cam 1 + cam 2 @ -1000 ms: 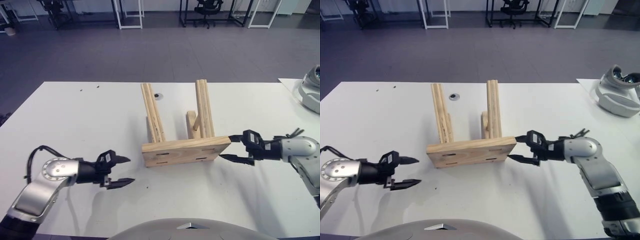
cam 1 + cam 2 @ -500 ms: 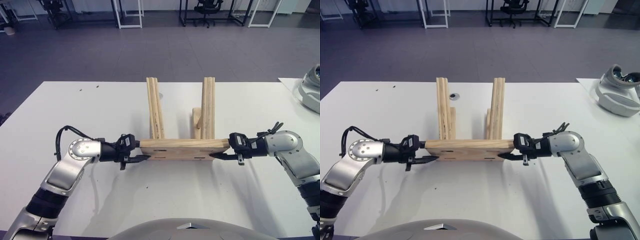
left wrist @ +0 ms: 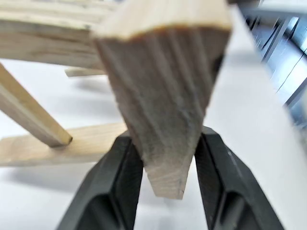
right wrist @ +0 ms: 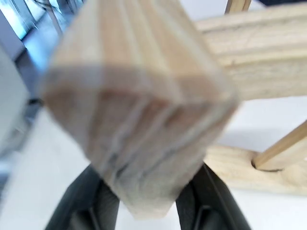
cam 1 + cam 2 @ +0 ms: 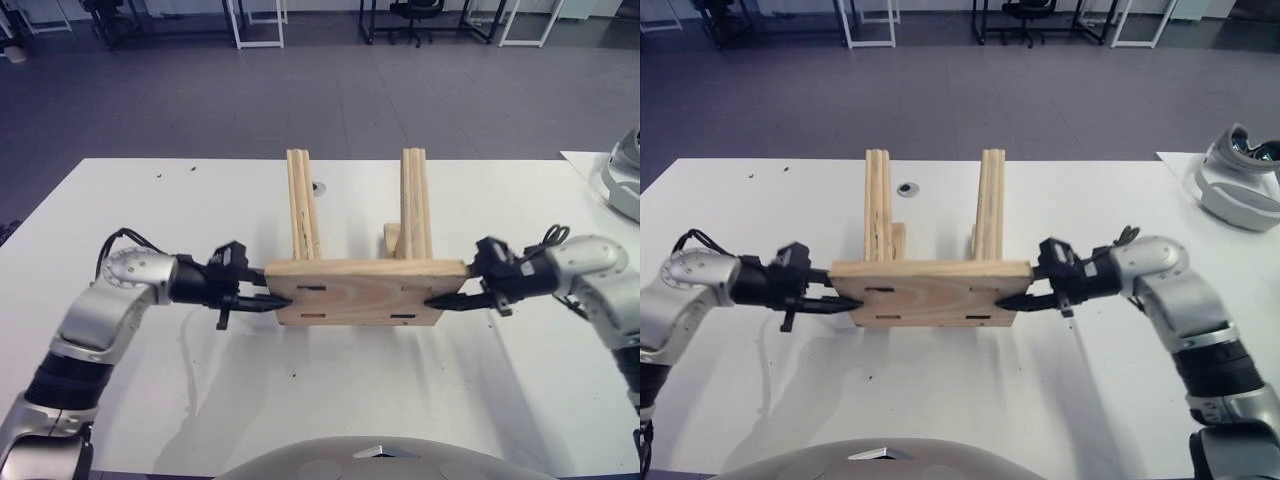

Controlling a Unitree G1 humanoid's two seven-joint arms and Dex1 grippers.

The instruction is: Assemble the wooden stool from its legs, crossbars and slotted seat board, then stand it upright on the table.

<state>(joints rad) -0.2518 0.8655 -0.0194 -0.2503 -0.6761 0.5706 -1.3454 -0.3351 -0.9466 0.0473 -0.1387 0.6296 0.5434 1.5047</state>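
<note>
Over the middle of the white table [image 5: 130, 400] sits the assembled stool [image 5: 400, 270]; its slotted seat board [image 5: 355, 292] faces the robot, legs [image 5: 300, 215] pointing away; the left gripper [image 5: 272, 290] pinches the board's left end between its 2 fingers; the right gripper [image 5: 452, 287] clamps the right end likewise.

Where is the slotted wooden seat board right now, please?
In the head views the seat board is centred over the white table, ends held by left gripper and right gripper.
</note>
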